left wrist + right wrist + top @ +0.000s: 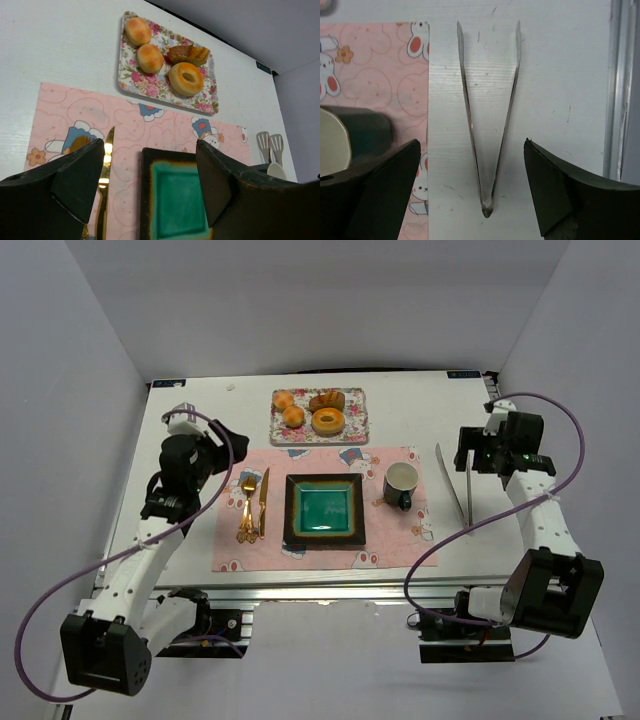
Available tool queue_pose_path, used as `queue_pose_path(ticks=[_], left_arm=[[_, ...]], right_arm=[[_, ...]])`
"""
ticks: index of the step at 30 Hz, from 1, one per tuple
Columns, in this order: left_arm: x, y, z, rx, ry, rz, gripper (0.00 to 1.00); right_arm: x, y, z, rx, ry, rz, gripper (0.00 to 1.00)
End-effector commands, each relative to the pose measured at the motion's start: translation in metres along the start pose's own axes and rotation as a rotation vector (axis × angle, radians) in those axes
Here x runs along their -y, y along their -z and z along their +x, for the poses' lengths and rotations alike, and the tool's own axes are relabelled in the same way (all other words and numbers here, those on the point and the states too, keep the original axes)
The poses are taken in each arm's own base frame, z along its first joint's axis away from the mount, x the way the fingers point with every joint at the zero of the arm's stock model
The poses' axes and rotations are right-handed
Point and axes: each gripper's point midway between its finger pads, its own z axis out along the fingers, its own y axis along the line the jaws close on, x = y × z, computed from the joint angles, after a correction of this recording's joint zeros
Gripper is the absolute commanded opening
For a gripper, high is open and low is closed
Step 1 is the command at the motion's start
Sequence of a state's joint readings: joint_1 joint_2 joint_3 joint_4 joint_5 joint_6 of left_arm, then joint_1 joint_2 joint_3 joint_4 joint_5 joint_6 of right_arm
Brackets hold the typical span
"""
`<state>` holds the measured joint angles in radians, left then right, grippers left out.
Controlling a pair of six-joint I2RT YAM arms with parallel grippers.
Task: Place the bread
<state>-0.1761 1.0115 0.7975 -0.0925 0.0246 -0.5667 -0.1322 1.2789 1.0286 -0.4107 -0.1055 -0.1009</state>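
The bread [328, 421] is a golden-brown ring lying on the floral tray [352, 432] at the back of the table; it also shows in the left wrist view [186, 78]. My left gripper [214, 447] is open and empty, hovering above the pink placemat's left part, well short of the tray [129, 75]; between its jaws [150, 142] I see the green plate [145, 200]. My right gripper [468, 452] is open and empty above metal tongs [487, 125] lying on the table right of the placemat.
Two orange buns [289, 409] and a dark pastry [327, 400] share the tray. The square green plate [293, 515] sits mid-placemat, with a gold knife [263, 502] and gold cutlery [246, 510] left of it and a mug [402, 483] on its right. The tongs [455, 490] lie at the right.
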Motion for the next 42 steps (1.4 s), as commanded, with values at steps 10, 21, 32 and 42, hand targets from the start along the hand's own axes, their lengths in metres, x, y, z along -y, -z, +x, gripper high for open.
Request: queue_pose_path(ticks=[10, 21, 32, 42], left_arm=[[-0.008, 0.016, 0.007, 0.033, 0.046, -0.011, 0.06], [-0.016, 0.023, 0.032, -0.015, 0.071, -0.003, 0.7], [-0.023, 0.022, 0.031, -0.024, 0.055, -0.053, 0.7], [-0.022, 0.022, 0.025, -0.009, 0.061, -0.058, 0.7]], right_arm=[[-0.041, -0.003, 0.055, 0.015, 0.383, -0.387, 0.42], [0.011, -0.048, 0.102, -0.175, 0.259, -0.038, 0.88], [0.018, -0.092, 0.133, -0.335, 0.195, -0.059, 0.67], [0.017, -0.083, 0.113, -0.257, 0.297, -0.092, 0.13]])
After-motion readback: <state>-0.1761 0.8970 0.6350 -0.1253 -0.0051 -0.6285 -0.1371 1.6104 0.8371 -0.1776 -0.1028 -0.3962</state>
